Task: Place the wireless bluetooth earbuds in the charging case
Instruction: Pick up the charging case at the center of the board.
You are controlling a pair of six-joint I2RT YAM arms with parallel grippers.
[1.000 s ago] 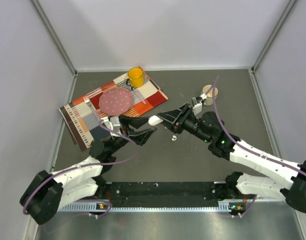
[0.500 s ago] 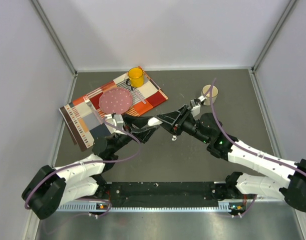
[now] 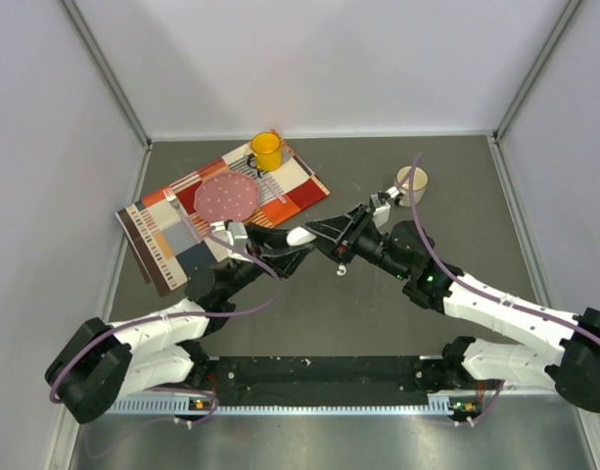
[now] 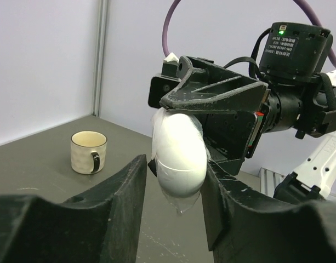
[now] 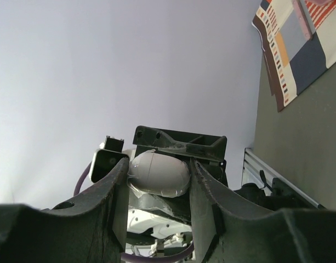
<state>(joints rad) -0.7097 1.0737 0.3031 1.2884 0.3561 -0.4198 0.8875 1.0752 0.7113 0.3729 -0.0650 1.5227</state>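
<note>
A white oval charging case (image 3: 300, 236), wrapped in clear film, hangs in the air at mid-table between both grippers. My right gripper (image 3: 316, 229) is shut on it; in the right wrist view the case (image 5: 158, 173) sits pinched between the right gripper's (image 5: 158, 183) fingers. My left gripper (image 3: 294, 245) is open around the same case (image 4: 178, 159). In the left wrist view the left gripper's (image 4: 176, 178) right finger touches the case, with a small gap at the left finger. One small white earbud (image 3: 341, 268) lies on the table below. The other earbuds are out of view.
A patterned placemat (image 3: 162, 235) at the back left carries a pink plate (image 3: 226, 198), a yellow mug (image 3: 267, 150) and a fork (image 3: 177, 211). A beige cup (image 3: 412, 179) stands at the back right; it also shows in the left wrist view (image 4: 89, 152).
My left gripper has moved right and forward until its fingers are around the case held by the right gripper. The right gripper has shifted slightly left and back.
</note>
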